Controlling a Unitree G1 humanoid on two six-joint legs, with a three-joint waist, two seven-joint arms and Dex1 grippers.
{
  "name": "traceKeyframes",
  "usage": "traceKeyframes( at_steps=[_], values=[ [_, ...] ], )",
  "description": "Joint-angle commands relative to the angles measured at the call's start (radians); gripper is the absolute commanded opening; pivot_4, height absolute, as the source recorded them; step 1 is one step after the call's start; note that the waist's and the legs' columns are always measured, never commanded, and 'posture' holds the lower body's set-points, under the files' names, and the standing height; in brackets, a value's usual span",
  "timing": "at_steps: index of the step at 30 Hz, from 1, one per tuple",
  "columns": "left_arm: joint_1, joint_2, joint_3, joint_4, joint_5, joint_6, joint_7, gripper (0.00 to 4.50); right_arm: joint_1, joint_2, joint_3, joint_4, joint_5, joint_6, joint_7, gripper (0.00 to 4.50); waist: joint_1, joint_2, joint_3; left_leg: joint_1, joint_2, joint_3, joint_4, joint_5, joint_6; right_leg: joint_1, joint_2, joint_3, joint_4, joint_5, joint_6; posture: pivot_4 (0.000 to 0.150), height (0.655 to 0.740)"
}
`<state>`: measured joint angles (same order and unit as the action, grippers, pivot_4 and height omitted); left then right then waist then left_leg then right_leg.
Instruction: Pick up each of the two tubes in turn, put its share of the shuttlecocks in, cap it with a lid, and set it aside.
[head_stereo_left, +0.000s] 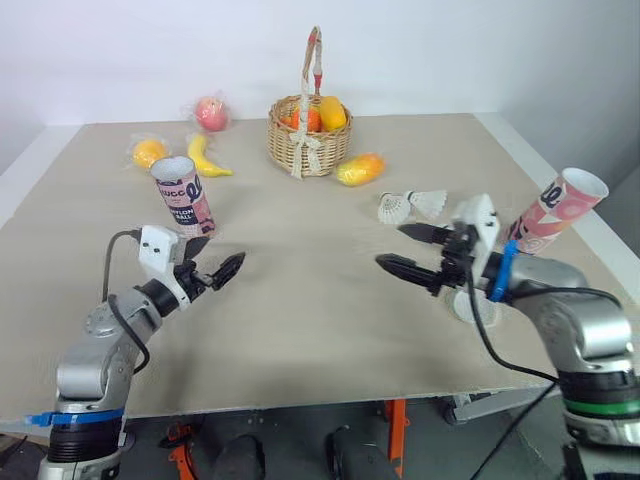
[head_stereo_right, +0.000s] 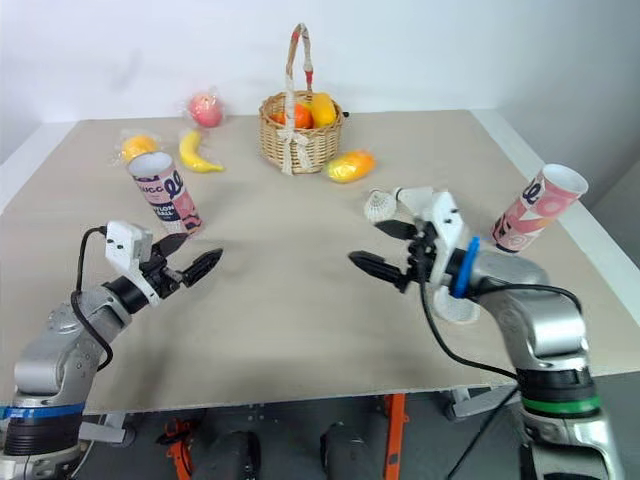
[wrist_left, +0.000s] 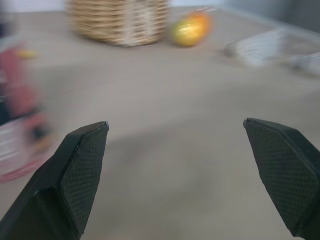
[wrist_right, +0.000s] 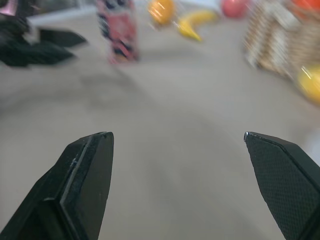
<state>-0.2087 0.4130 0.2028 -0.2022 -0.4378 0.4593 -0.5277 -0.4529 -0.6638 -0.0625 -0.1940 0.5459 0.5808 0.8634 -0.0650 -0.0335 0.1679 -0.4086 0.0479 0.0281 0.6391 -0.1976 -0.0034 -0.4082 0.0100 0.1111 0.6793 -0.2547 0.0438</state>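
**Tubes both on the table, both grippers empty**

Left tube (head_stereo_left: 183, 197) stands left of centre in the head view. It is nearly upright, with its open mouth tipped slightly toward the upper left. My left gripper (head_stereo_left: 213, 262) hovers just below it in the frame, fingers spread wide with nothing between them and pointing toward the frame's centre. The tube sits off to the side of the fingers, not between them.

Right tube (head_stereo_left: 553, 213) is at the right edge of the table (head_stereo_left: 300, 330), leaning toward the upper right. My right gripper (head_stereo_left: 408, 250) is also wide open and empty. It points away from that tube, which sits behind its wrist. Two shuttlecocks (head_stereo_left: 412, 205) lie just above this gripper in the frame.

I judge the left arm better placed. It would need to swing its fingers toward the upper left to straddle the tube's long axis.
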Motion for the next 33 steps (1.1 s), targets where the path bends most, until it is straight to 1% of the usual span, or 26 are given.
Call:
traceKeyframes(
  at_steps=[1,3,5,8,10,13,16,18,19,20,26,33],
  values=[
    [-0.024,0.000,0.012,0.020,0.032,-0.056,0.029,4.50,-0.019,0.015,0.009,-0.049,-0.003,-0.019,-0.006,4.47,0.008,-0.001,0.000,0.000,0.000,0.000,0.000,-0.001,-0.001,0.000,0.000,0.000,-0.001,-0.001,0.000,0.150,0.7400],
    [-0.043,-0.010,0.029,0.059,0.048,-0.073,0.073,4.50,-0.015,0.036,0.030,-0.080,0.002,-0.021,-0.008,4.47,0.016,-0.001,0.000,-0.001,0.000,0.000,0.000,-0.003,-0.001,0.000,0.000,0.000,-0.001,-0.003,0.000,0.150,0.7400],
    [-0.068,-0.032,0.074,0.107,0.055,-0.082,0.151,4.50,-0.003,0.052,0.048,-0.104,-0.004,-0.024,-0.014,4.47,0.019,-0.001,-0.001,-0.001,0.000,-0.001,-0.001,-0.005,-0.002,-0.001,0.000,-0.001,-0.001,-0.004,-0.002,0.150,0.7400],
    [-0.086,-0.054,0.124,0.145,0.059,-0.097,0.234,4.50,0.008,0.066,0.053,-0.117,-0.006,-0.022,-0.024,4.47,0.020,-0.001,0.000,-0.002,0.001,-0.002,-0.001,-0.007,-0.003,-0.001,0.001,-0.001,-0.001,-0.005,-0.004,0.150,0.7400],
    [-0.074,-0.064,0.133,0.140,0.061,-0.110,0.258,4.50,0.012,0.073,0.053,-0.118,-0.009,-0.024,-0.031,4.47,0.019,-0.002,0.000,-0.002,0.001,-0.001,-0.001,-0.008,-0.004,-0.001,0.000,-0.001,-0.001,-0.004,-0.006,0.150,0.7400],
    [-0.051,-0.074,0.120,0.125,0.063,-0.119,0.254,4.50,0.011,0.076,0.054,-0.116,-0.013,-0.029,-0.032,4.47,0.020,-0.002,0.000,-0.002,0.000,-0.001,-0.001,-0.008,-0.005,-0.001,0.000,-0.001,-0.002,-0.004,-0.006,0.150,0.7400],
    [-0.065,-0.071,0.119,0.155,0.081,-0.133,0.262,4.50,0.005,0.080,0.054,-0.115,-0.014,-0.030,-0.035,4.47,0.019,-0.003,0.000,-0.003,0.000,-0.001,-0.001,-0.008,-0.005,-0.001,-0.001,-0.001,-0.002,-0.004,-0.006,0.150,0.7400],
    [-0.091,-0.060,0.117,0.190,0.089,-0.141,0.257,4.50,0.003,0.082,0.056,-0.117,-0.018,-0.032,-0.036,4.47,0.019,-0.003,0.000,-0.002,0.000,-0.002,-0.001,-0.008,-0.005,-0.001,0.000,-0.002,-0.002,-0.004,-0.006,0.150,0.7400],
    [-0.112,-0.045,0.109,0.218,0.100,-0.148,0.242,4.50,0.000,0.083,0.055,-0.119,-0.017,-0.032,-0.038,4.47,0.019,-0.004,0.000,-0.002,0.000,-0.002,-0.001,-0.007,-0.005,-0.001,0.000,-0.002,-0.002,-0.006,-0.002,0.150,0.7400],
    [-0.125,-0.034,0.104,0.237,0.107,-0.154,0.231,4.50,-0.001,0.084,0.055,-0.122,-0.016,-0.031,-0.040,4.47,0.019,-0.004,0.000,-0.002,0.001,-0.002,-0.001,-0.007,-0.004,-0.001,0.001,-0.002,-0.002,-0.006,-0.002,0.150,0.7400],
    [-0.261,0.044,0.068,0.453,0.148,-0.217,0.144,4.50,0.009,0.086,0.048,-0.161,-0.010,-0.020,-0.059,4.47,0.020,-0.004,0.000,-0.002,0.001,-0.002,-0.001,-0.007,-0.004,-0.001,0.001,-0.002,-0.002,-0.006,-0.002,0.150,0.7400],
    [-0.425,0.069,0.012,0.728,0.195,-0.319,0.048,4.50,0.033,0.075,0.026,-0.211,-0.001,0.001,-0.086,4.47,0.020,-0.005,0.000,-0.005,0.000,-0.002,-0.001,-0.007,-0.005,-0.003,0.000,-0.003,-0.002,-0.005,-0.003,0.150,0.7400]
  ],
)
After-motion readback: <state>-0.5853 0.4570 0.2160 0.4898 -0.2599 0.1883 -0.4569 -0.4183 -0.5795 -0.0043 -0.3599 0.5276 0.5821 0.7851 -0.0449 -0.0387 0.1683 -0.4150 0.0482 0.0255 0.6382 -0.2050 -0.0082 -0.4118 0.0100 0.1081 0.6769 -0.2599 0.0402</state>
